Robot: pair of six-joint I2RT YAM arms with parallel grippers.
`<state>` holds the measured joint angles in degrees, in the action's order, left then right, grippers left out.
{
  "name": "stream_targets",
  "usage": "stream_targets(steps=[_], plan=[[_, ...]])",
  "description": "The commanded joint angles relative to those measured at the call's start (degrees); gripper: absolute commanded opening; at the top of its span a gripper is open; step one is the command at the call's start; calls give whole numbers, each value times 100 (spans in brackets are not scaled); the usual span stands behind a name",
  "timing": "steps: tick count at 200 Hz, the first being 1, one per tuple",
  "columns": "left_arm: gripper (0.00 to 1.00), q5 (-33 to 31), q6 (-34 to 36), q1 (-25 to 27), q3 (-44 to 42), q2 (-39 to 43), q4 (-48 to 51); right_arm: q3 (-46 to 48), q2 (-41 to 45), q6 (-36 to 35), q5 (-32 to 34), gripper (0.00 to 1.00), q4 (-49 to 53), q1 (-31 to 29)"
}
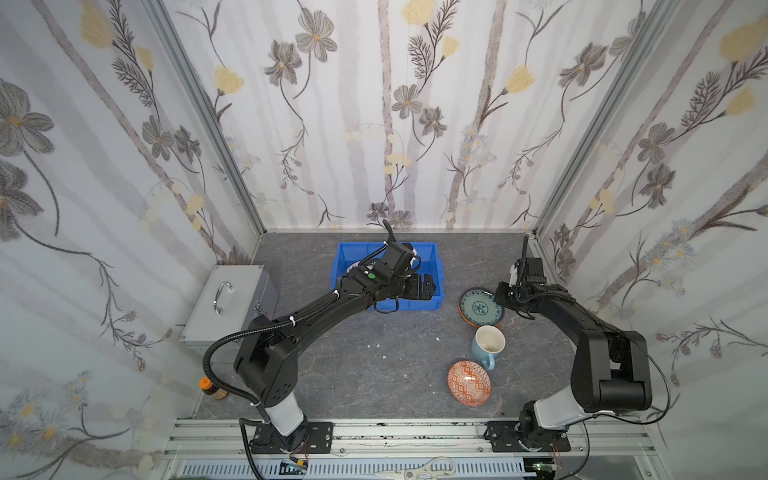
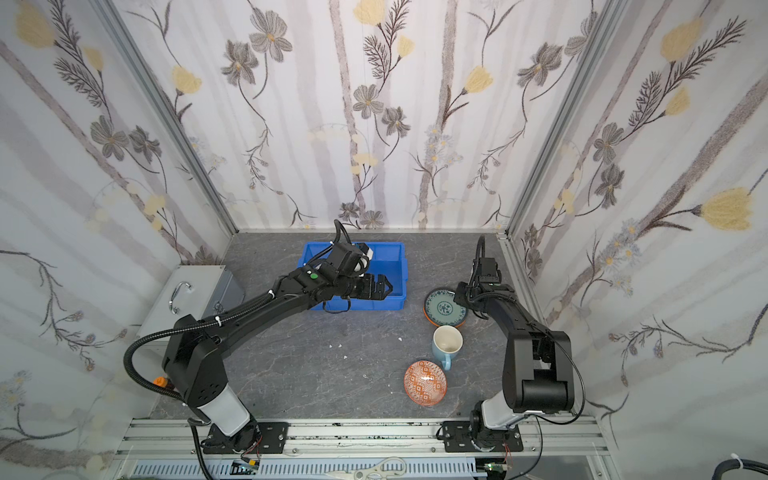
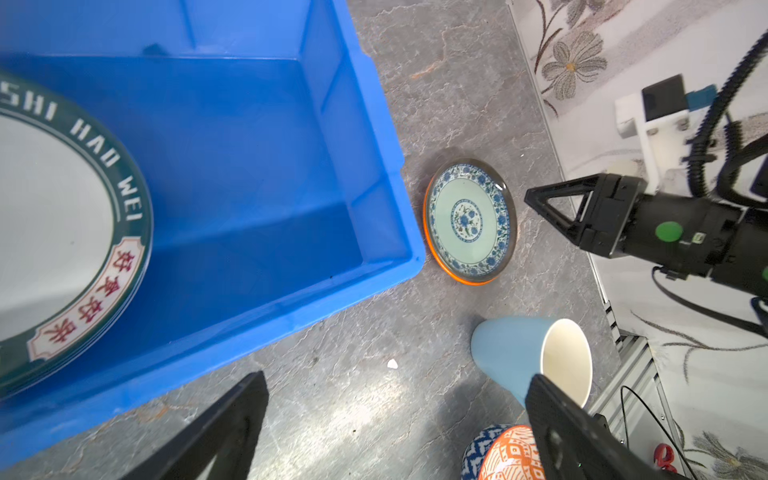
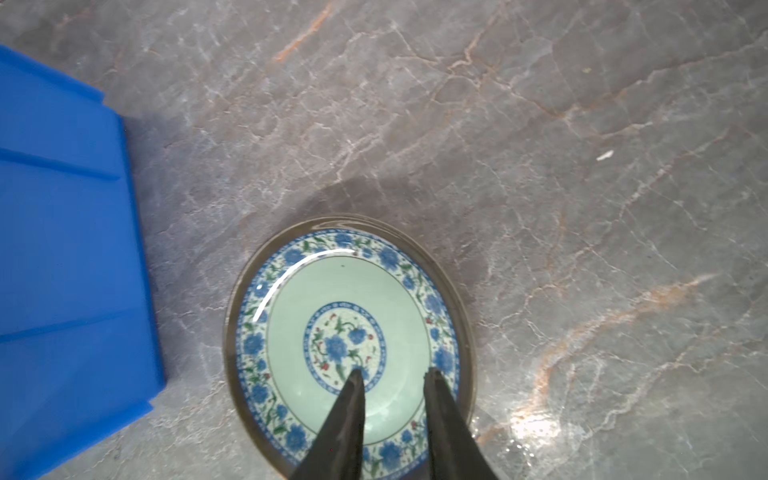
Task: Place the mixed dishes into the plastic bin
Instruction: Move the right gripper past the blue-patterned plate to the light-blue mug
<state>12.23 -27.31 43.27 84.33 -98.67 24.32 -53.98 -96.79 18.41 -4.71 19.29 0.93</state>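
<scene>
Jaws of the right gripper stand narrowly apart, empty, tips over the teal patterned plate lying flat beside the plastic bin; left gripper gapes wide, empty

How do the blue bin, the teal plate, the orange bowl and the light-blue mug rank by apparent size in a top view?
1. blue bin: clearly largest, though the left arm covers part.
2. teal plate and orange bowl: look about equal; I would not rank them.
3. light-blue mug: smallest.

left jaws wide, right jaws partly apart
</scene>
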Motion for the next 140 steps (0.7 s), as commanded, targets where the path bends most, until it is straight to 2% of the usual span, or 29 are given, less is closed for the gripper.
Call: stream_targets(steps=[1,41,68,109,124,140], plan=[[100,137,169,76,461,-284,264,122,54,-19,-21,28,-356,112],[100,148,204,147,636,-491,363,465,705,43,-337,28,-278,56],[100,103,207,151,375,-423,292,502,1422,66,-39,33,172,-195],[100,148,207,147,-66,-216,-4,-43,2080,171,231,39,1329,-619],[100,131,200,147,-487,-45,-190,-217,2140,204,464,39,1890,-722],[100,121,186,147,-856,159,-430,-185,2339,338,360,39,2239,-792]])
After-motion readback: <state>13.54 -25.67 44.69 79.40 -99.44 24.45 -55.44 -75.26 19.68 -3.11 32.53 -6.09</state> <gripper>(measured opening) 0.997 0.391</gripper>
